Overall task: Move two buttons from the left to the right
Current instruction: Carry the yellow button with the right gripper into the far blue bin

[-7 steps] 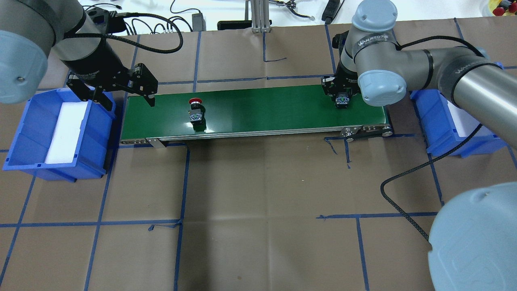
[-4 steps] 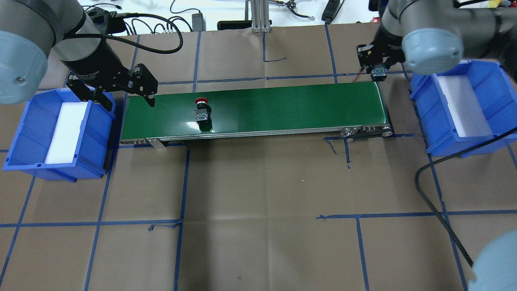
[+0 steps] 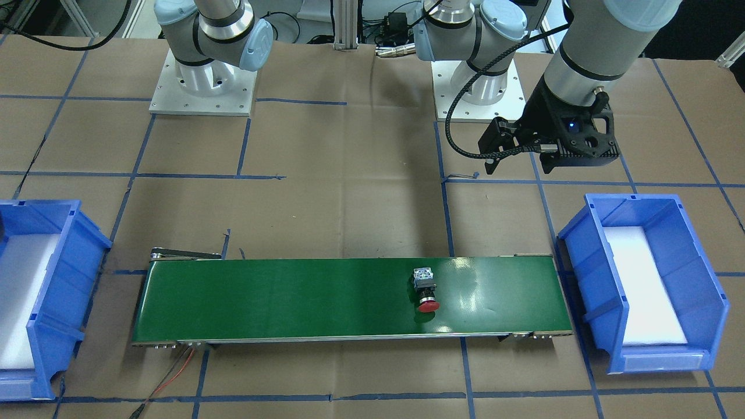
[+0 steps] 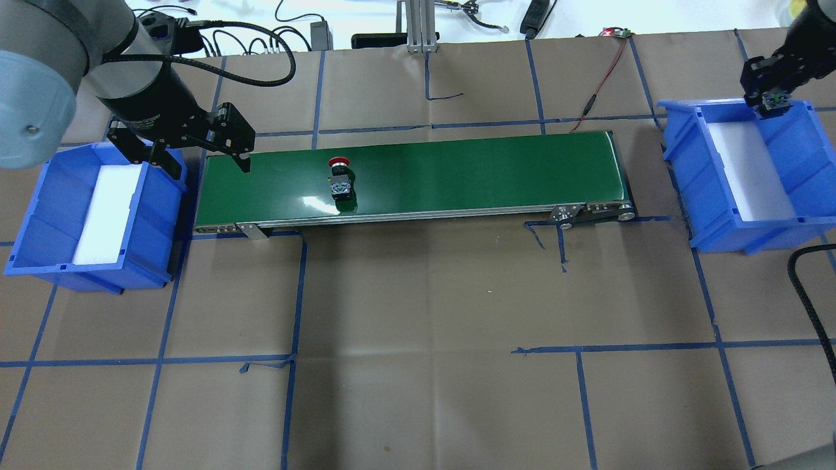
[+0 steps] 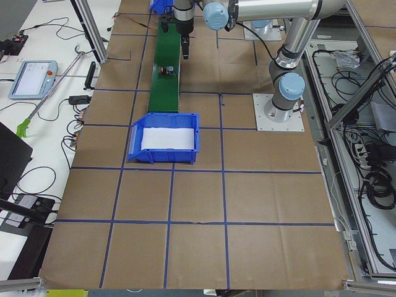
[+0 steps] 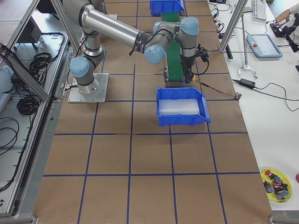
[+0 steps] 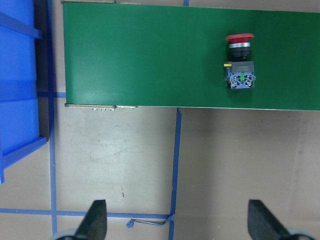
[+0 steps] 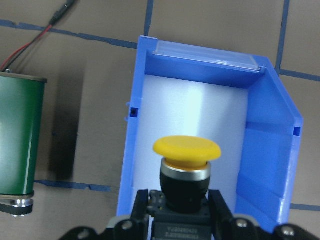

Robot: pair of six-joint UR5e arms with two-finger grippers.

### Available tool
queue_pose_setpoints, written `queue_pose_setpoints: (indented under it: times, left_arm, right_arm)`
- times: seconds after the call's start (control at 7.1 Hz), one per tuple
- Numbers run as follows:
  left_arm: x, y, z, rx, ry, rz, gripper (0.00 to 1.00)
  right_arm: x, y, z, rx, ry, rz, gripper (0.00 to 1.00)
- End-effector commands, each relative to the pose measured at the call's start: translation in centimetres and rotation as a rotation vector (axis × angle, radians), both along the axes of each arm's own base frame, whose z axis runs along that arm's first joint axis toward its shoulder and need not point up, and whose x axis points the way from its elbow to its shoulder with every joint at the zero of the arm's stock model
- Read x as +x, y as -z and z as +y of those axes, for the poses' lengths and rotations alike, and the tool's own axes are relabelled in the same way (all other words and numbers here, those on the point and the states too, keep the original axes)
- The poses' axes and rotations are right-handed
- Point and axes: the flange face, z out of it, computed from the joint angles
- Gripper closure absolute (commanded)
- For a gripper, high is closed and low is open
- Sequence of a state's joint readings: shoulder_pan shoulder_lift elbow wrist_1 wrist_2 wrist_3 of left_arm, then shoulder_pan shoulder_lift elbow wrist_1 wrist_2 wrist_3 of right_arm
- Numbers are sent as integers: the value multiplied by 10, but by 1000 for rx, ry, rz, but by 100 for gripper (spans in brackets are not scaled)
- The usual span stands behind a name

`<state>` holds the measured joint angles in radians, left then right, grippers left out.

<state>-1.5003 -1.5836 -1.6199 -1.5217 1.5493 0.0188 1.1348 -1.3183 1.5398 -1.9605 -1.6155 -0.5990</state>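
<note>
From the overhead camera, you had the left gripper [image 4: 209, 164] hanging wide open and empty over the gap between the left blue bin [image 4: 39, 215] and the left end of the green conveyor belt [image 4: 457, 170]. The red button [image 4: 340, 179] lay on its side on the belt, left of the middle, with its cap toward the far edge. Your right gripper [image 4: 774, 98] stood over the far end of the right blue bin [image 4: 803, 163], closed on the yellow button [image 4: 778, 102]. Only the button's grey-white block end showed in that view.

Across the table, the front-facing camera placed the red button on the belt, well apart from both bins. Each bin carried a white liner.

Both side cameras showed the grippers too small to judge their grip.

At the left wrist, two fingertips [image 7: 95, 220] stood spread at the near edge with only brown paper between them. The red button lay far right on the belt.

At the right wrist, the fingers [image 8: 142, 200] were clamped on the yellow button's black body, and its cap hung over the right bin's white liner.
</note>
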Motion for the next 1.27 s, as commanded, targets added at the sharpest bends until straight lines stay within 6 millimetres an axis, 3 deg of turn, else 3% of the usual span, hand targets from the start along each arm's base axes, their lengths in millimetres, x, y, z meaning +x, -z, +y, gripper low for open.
queue_pose_setpoints:
  times: [0.0,0.28,0.42,0.99,1.13]
  left_arm:
    - [0,0,0,-1,0,0,0]
    - [0,0,0,-1,0,0,0]
    - [0,0,0,1,0,0,0]
    - [0,0,0,1,0,0,0]
    - [0,0,0,1,0,0,0]
  right_arm:
    - [-45,49,22,-23,-12,-1,97]
    - [-60,117,48,-47,4,-59,97]
    - [-59,139,50,-12,5,-84,97]
    - [-62,182,48,55,-13,-121,96]
    - [-62,183,48,57,-10,-121,96]
